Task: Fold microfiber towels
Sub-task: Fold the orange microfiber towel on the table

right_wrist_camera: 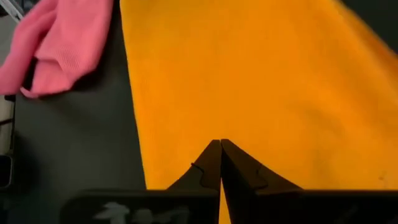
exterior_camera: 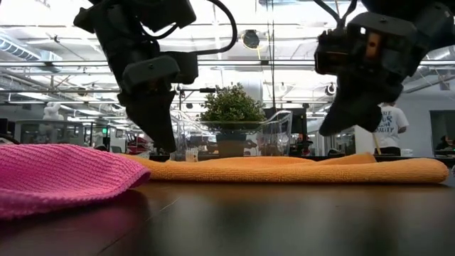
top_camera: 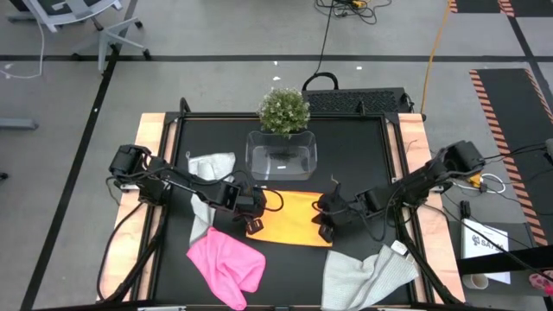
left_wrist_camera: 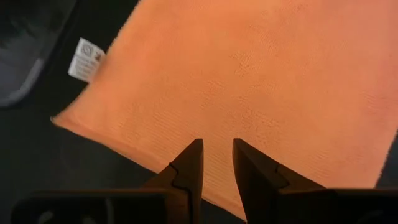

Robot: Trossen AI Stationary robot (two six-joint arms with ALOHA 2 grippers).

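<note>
The orange-yellow towel [top_camera: 294,216] lies flat and folded in a rectangle at the table's middle, a white label [left_wrist_camera: 85,59] at one corner. My left gripper [left_wrist_camera: 217,152] stands over its left end, pointing steeply down, fingers a narrow gap apart with nothing between them. My right gripper [right_wrist_camera: 221,146] is shut and hangs clear above the towel's right end [exterior_camera: 355,162]. The pink towel [top_camera: 226,263] lies crumpled at the near left. One grey towel [top_camera: 210,166] lies at the left, another [top_camera: 367,275] at the near right. My left gripper has its fingertips [exterior_camera: 163,151] down at the level of the orange towel's top, near the towel's left end. I cannot tell whether they touch the cloth.
A clear plastic tub [top_camera: 281,155] stands behind the orange towel, with a small potted plant [top_camera: 284,110] at the far edge behind it. Bare black table shows between the pink towel and the near-right grey one.
</note>
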